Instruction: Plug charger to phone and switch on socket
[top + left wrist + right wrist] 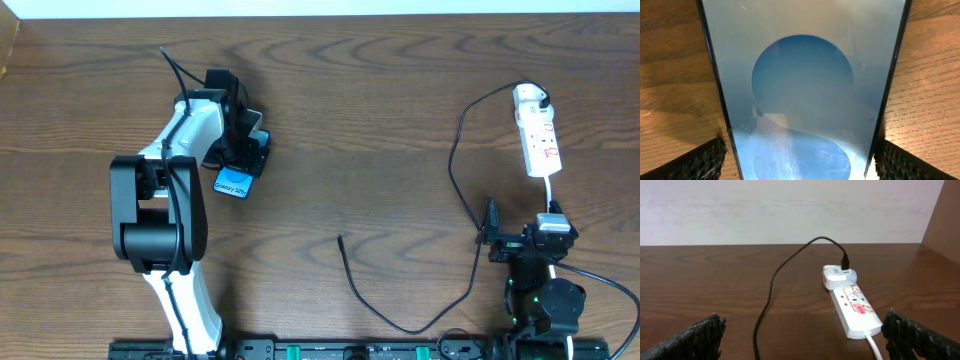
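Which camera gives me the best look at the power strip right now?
Right wrist: the power strip lies close ahead, its red markings and the white plug block clear. Overhead shows it small, far right. Left wrist shows only the phone.

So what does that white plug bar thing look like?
The power strip is a long, narrow white bar, plastic by its look, with red markings on top. It lies flat on the brown wooden table, on the right side. A white plug block sits on its far end, with the black cable plugged into that. A white cord leaves the near end. Nothing else touches it.
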Tool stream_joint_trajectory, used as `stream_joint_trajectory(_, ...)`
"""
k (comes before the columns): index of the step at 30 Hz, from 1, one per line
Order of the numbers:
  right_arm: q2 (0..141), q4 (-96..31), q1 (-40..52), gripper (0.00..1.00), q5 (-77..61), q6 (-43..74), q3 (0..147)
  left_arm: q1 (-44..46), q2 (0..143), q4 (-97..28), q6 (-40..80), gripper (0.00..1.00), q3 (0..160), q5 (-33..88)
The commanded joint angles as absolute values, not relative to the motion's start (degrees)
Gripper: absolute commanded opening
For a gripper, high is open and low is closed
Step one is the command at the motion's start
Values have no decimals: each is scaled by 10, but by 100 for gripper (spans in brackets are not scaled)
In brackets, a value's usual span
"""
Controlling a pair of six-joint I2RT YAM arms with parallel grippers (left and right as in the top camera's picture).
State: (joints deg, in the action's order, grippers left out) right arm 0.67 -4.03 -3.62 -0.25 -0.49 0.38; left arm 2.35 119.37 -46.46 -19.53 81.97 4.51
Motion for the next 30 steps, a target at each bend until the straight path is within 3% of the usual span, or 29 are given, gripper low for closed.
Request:
stream_joint_trajectory(1,4,-43,-33,99,-4,-9,3,21,1225,-468,-197,95,797,53)
stream_joint_trajectory(10,4,-43,-33,99,-4,-9,3,21,1225,-467,-197,95,797,53)
stream_joint_trajectory(13,7,-43,-33,99,-4,-9,3,21,1225,-467,-197,87,797,53)
stream_joint_trajectory(30,7,-43,-33,99,-4,-9,3,21,1225,-466,-197,80,797,53)
